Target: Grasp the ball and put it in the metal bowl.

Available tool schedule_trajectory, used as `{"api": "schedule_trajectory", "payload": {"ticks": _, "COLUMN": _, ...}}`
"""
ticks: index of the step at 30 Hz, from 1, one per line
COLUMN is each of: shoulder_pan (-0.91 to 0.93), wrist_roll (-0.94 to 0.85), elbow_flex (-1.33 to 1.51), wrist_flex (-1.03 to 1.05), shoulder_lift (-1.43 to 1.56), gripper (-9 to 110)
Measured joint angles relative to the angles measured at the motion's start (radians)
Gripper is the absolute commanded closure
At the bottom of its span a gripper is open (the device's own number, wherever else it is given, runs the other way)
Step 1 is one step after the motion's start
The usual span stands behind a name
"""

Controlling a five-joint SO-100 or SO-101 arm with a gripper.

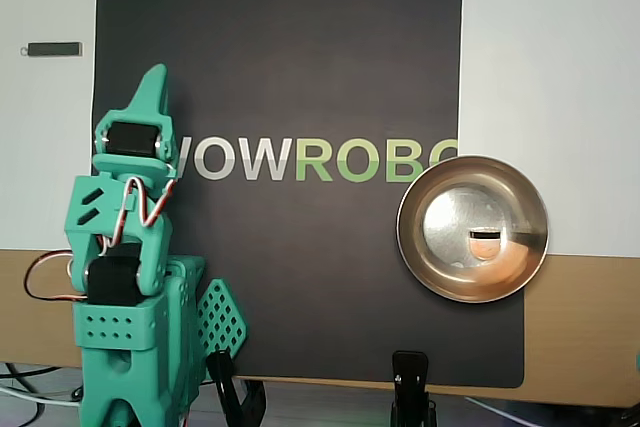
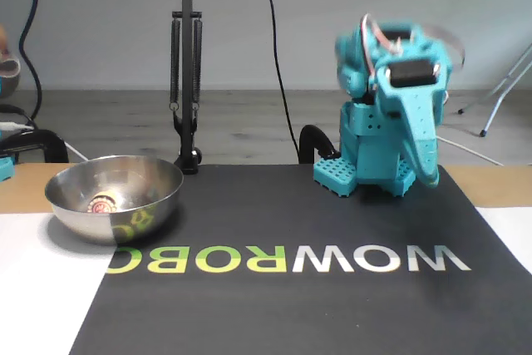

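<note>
The metal bowl (image 1: 430, 247) sits at the right edge of the black mat in the overhead view and at the left in the fixed view (image 2: 158, 184). A small orange-peach ball (image 1: 486, 247) lies inside it, near the bottom; in the fixed view (image 2: 104, 203) it shows among reflections. My teal arm is folded back over its base, far from the bowl. The gripper (image 1: 155, 77) looks shut and empty, its pointed tip over the mat's left part; in the fixed view (image 2: 429, 174) it hangs down at the right, slightly blurred.
The black mat (image 1: 300, 277) carries the printed letters WOWROBO. A small dark bar (image 1: 52, 49) lies on the white table at the far left. Black clamps (image 1: 410, 382) grip the near edge. A lamp stand (image 2: 186, 64) and cables stand behind the bowl.
</note>
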Motion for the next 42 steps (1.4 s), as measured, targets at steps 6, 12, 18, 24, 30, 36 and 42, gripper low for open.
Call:
{"api": "schedule_trajectory", "payload": {"ticks": 6, "shoulder_pan": -0.002, "wrist_roll": -0.002, "elbow_flex": 0.008, "wrist_flex": -0.005, "shoulder_lift": 0.052, "gripper": 101}}
{"api": "schedule_trajectory", "payload": {"ticks": 12, "shoulder_pan": 0.0, "wrist_roll": -0.002, "elbow_flex": 0.008, "wrist_flex": 0.048, "shoulder_lift": 0.052, "gripper": 101}}
{"api": "schedule_trajectory", "payload": {"ticks": 18, "shoulder_pan": 0.002, "wrist_roll": -0.003, "elbow_flex": 0.008, "wrist_flex": 0.196, "shoulder_lift": 0.052, "gripper": 101}}
{"api": "schedule_trajectory", "payload": {"ticks": 24, "shoulder_pan": 0.0, "wrist_roll": -0.015, "elbow_flex": 0.009, "wrist_flex": 0.316, "shoulder_lift": 0.052, "gripper": 101}}
{"api": "schedule_trajectory", "payload": {"ticks": 30, "shoulder_pan": 0.0, "wrist_roll": -0.058, "elbow_flex": 0.009, "wrist_flex": 0.334, "shoulder_lift": 0.052, "gripper": 101}}
{"api": "schedule_trajectory", "payload": {"ticks": 36, "shoulder_pan": 0.0, "wrist_roll": -0.061, "elbow_flex": 0.009, "wrist_flex": 0.334, "shoulder_lift": 0.052, "gripper": 101}}
{"api": "schedule_trajectory", "payload": {"ticks": 42, "shoulder_pan": 0.0, "wrist_roll": -0.064, "elbow_flex": 0.009, "wrist_flex": 0.334, "shoulder_lift": 0.052, "gripper": 101}}
